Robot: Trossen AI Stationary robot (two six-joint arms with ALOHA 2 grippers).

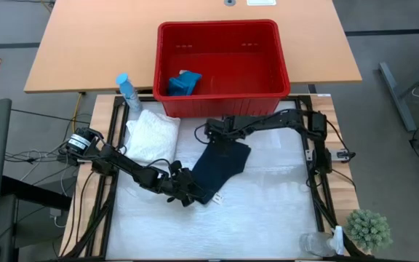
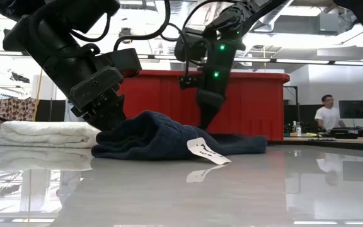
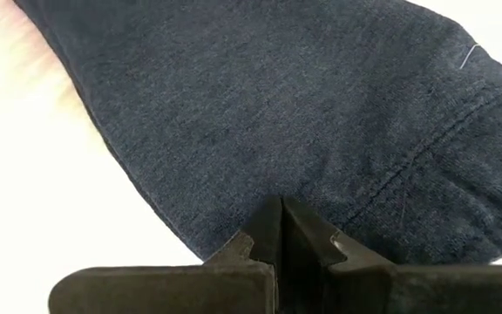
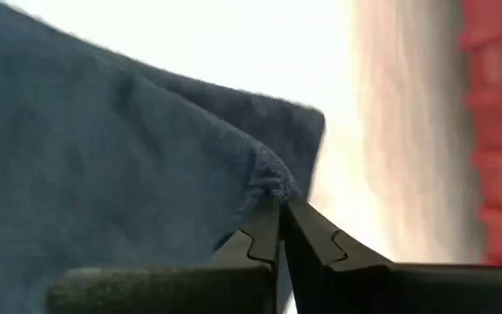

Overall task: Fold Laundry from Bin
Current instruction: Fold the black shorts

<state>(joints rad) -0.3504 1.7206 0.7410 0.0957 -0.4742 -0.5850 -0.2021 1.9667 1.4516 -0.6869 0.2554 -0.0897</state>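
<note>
We take the red bin (image 1: 220, 65) at the far side of the table (image 1: 268, 218) as our marker and sweep from the left. Just off the bin's left front corner, a pale blue bottle (image 1: 129, 92) stands at the table edge. In front of that same corner lies the folded white cloth (image 1: 152, 135), flat and neat, touching nothing else of the laundry.

Moving in toward the middle, the left gripper (image 1: 189, 191) sits low, well in front of the bin, and its fingers are pressed together on the near edge of the dark navy cloth (image 1: 220, 166); the left wrist view shows the hem pinched right at the tips. From the low camera we see a white tag (image 2: 203, 150) hanging off the near side of that cloth, which is bunched up into a hump there.

The navy cloth itself lies spread on the table in front of the bin's middle, apart from the bin's wall. At its far edge, the edge nearest the bin, the right gripper (image 1: 213, 132) comes down, and its fingers are closed on a fold of that dark fabric, as the right wrist view shows.

Inside the bin, against its left wall, we see the small teal cloth (image 1: 182, 82), crumpled. Far off the bin's right front corner, at the table's near corner, a small green plant (image 1: 369, 228) sits.
</note>
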